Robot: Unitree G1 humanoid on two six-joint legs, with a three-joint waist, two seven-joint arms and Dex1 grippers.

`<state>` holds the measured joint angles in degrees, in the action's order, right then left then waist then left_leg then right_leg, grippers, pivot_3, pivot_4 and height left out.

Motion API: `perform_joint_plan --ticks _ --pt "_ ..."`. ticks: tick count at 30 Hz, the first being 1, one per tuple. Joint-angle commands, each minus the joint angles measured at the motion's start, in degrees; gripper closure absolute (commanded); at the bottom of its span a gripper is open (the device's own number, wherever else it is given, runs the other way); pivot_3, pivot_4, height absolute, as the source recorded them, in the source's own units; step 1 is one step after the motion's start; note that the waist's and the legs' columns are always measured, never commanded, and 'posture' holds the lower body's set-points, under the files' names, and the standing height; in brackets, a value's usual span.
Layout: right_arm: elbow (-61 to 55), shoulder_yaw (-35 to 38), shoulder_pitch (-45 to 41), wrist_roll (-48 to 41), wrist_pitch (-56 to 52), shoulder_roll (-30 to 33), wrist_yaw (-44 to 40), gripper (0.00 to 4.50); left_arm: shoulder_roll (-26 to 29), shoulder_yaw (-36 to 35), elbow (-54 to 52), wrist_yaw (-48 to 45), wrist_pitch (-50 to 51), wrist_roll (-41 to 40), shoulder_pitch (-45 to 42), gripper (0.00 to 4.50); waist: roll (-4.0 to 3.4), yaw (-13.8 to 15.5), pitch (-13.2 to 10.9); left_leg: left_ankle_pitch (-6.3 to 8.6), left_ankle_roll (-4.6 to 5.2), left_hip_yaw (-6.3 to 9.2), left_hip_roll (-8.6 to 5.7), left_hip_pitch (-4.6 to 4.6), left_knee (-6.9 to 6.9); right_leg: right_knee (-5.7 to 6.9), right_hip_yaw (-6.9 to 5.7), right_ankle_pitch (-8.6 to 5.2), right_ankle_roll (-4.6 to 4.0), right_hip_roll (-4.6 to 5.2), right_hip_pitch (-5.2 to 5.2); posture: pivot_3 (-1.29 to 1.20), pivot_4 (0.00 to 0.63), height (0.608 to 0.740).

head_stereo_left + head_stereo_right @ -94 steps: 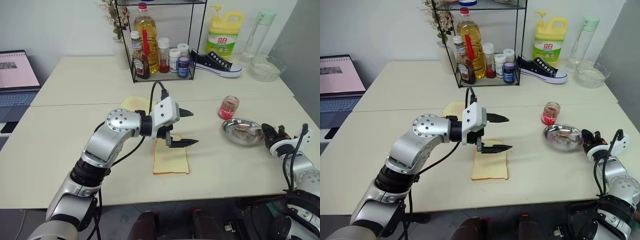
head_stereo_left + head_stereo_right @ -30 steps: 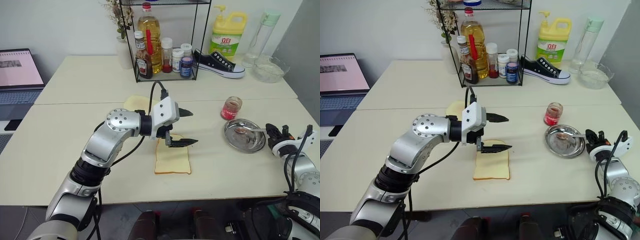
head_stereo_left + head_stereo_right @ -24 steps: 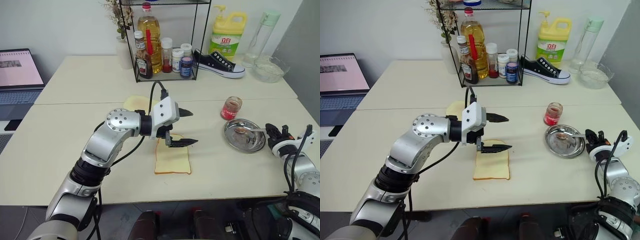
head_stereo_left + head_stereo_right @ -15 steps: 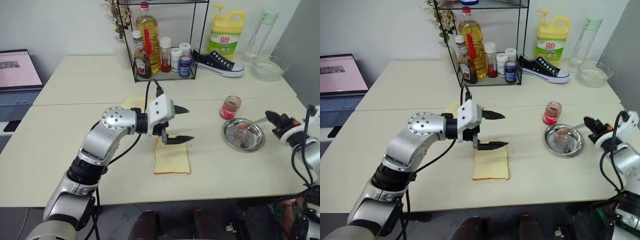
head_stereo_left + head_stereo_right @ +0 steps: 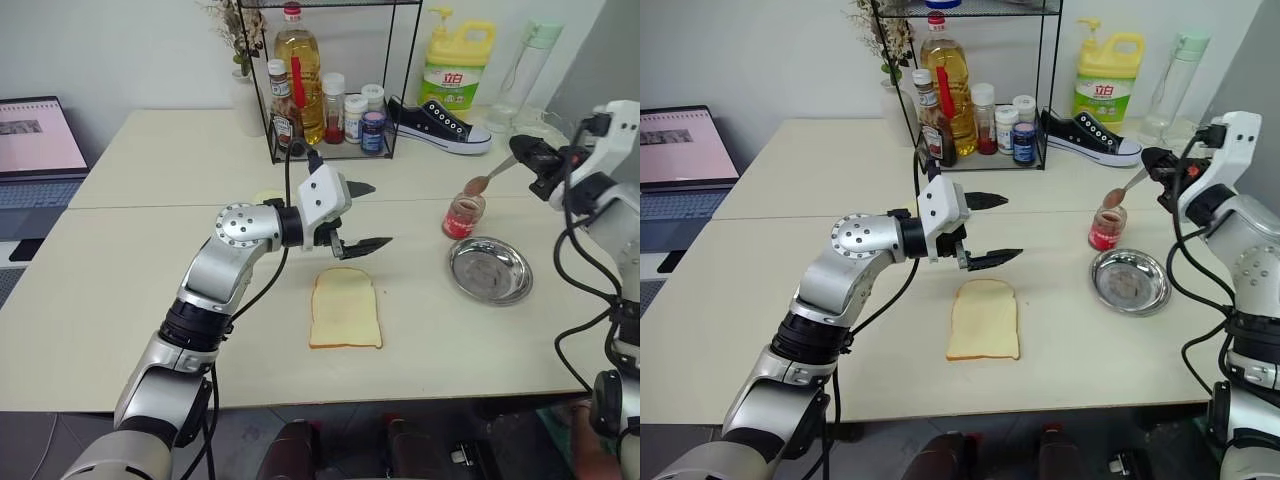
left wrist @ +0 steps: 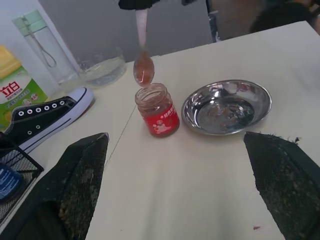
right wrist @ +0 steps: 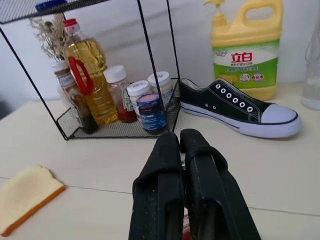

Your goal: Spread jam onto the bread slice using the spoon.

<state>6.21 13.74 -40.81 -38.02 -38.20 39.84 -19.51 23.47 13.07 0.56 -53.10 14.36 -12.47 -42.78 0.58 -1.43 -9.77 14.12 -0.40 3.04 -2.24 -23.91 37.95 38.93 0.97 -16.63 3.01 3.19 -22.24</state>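
Right pincer (image 5: pixel 533 160) clamps the spoon (image 5: pixel 489 177) above the jam jar (image 5: pixel 461 215); left pincer (image 5: pixel 362 215) gapes wide

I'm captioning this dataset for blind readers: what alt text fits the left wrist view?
A silver spoon hangs bowl-down just above an open jam jar with a red label, held from above by the right gripper. A round steel dish sits beside the jar on the pale table; a black sneaker lies farther off.

2nd bread slice (image 5: pixel 268 197) mostly behind arm
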Motion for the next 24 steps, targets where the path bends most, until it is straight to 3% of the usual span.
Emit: perform_joint_plan --ticks 1,9,16,24 --pt "3.09 -1.36 -2.61 5.18 4.55 0.91 -3.37 4.47 -0.57 -0.55 -2.00 0.59 -0.48 0.30 -1.05 0.00 0.00 -0.02 0.00 0.00 0.00 0.00 0.00 0.00 0.00 0.01 0.00 0.00 0.00 0.00 0.00 0.00 0.150 0.740" --pt "9.04 -3.67 -4.21 12.63 8.97 0.63 -7.55 4.47 0.41 -1.23 -4.32 0.82 1.17 0.12 0.17 0.00 0.00 -0.11 0.00 0.00 -0.01 0.00 0.02 0.00 -0.01 0.02 0.01 0.00 0.00 0.00 -0.03 0.00 0.150 0.740" --pt "13.82 -10.52 -5.29 22.20 16.58 -1.14 -11.45 4.47 0.72 -1.26 -6.00 1.15 2.63 -0.07 0.29 0.00 0.00 -0.18 0.00 -0.01 -0.01 0.00 0.02 0.02 0.00 0.03 0.01 0.00 0.00 -0.01 -0.03 0.00 0.150 0.740" --pt "17.87 -12.64 -6.57 26.99 20.11 -3.14 -13.42 4.47 1.13 -1.49 -7.22 1.40 3.78 -0.38 0.11 0.00 0.00 -0.16 0.00 -0.01 -0.02 0.01 0.01 0.01 -0.01 0.02 0.01 0.00 0.00 0.00 -0.04 0.00 0.150 0.740"
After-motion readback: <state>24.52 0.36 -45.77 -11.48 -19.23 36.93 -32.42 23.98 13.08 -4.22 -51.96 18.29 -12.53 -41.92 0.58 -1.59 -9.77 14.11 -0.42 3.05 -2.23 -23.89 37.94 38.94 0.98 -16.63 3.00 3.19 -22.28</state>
